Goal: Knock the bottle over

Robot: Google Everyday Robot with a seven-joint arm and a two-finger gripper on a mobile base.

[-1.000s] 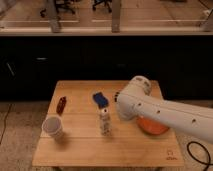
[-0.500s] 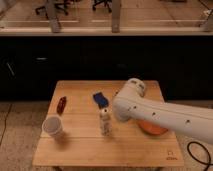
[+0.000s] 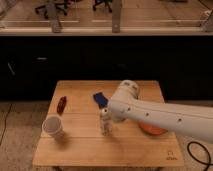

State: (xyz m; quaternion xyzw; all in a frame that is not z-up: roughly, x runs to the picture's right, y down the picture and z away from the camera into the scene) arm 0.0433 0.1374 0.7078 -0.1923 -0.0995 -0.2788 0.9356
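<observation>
The bottle (image 3: 105,122), slim and white with a greyish label, stands upright near the middle of the wooden table (image 3: 80,148). My white arm (image 3: 150,115) reaches in from the right across the table. Its end lies right beside the bottle's top, on the bottle's right. My gripper (image 3: 112,113) is at that end, mostly hidden by the arm's body. I cannot tell whether it touches the bottle.
A white paper cup (image 3: 53,126) stands at the front left. A dark red-brown item (image 3: 61,104) lies at the left and a blue object (image 3: 100,99) behind the bottle. An orange bowl (image 3: 152,129) is partly hidden under the arm. A black cable (image 3: 200,153) lies on the floor at the right.
The arm has swung left, bringing its end close to the bottle. The bottle still stands upright in the same place.
</observation>
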